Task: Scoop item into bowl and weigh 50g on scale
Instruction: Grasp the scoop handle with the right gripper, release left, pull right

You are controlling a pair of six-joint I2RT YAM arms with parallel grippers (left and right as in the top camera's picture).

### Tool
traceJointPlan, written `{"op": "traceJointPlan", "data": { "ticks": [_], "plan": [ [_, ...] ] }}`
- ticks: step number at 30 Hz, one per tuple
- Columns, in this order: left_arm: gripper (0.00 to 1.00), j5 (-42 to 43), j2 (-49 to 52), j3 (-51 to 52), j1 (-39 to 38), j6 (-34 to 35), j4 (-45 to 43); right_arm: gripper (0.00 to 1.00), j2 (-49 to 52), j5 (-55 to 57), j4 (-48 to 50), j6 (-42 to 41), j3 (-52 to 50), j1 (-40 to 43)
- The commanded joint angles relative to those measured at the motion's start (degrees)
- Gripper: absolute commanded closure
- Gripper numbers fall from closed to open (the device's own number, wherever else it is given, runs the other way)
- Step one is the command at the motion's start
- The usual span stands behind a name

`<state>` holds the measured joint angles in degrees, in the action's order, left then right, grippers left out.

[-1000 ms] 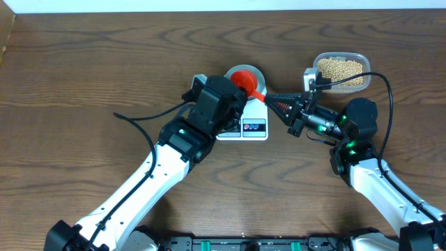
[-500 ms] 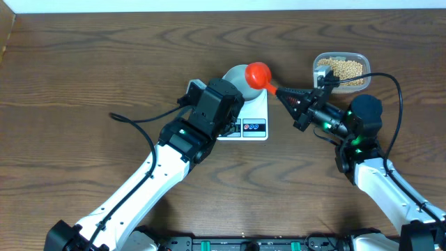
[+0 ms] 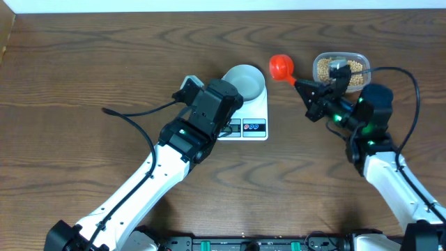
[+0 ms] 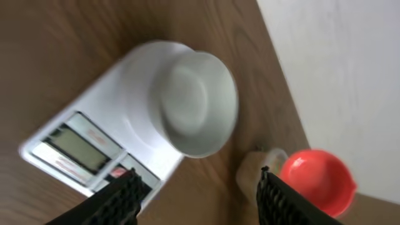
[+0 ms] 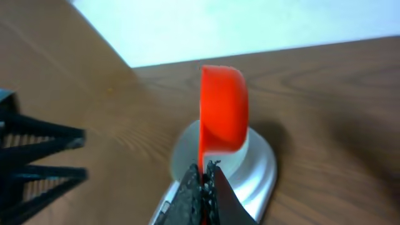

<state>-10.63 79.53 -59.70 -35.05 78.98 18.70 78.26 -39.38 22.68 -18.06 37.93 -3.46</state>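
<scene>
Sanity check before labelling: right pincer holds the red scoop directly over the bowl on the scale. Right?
No. The right pincer holds the red scoop beside the bowl on the scale, not over it, between the bowl and the tub of beans. The overhead view shows it.

R gripper [image 3: 302, 86] w/ red scoop [image 3: 281, 67] now off the bowl [image 3: 245, 80], swung right; scoop sits betw. bowl & bean tub [image 3: 341, 67]. L gripper [image 4: 197, 187] wider apart than before, nothing betw. fingers.
</scene>
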Motion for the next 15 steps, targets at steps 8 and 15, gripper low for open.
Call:
{"op": "traceJointPlan", "data": {
  "ticks": [8,15],
  "plan": [
    [0.15,-9.7,0.2,-0.3,0.0,-1.4,12.4,0.99,0.0,13.2,-25.9,17.4,16.0,1.0],
    [0.15,-10.3,0.2,-0.3,0.0,-1.4,12.5,0.99,0.0,21.1,-32.7,20.3,21.0,1.0]
  ]
}}
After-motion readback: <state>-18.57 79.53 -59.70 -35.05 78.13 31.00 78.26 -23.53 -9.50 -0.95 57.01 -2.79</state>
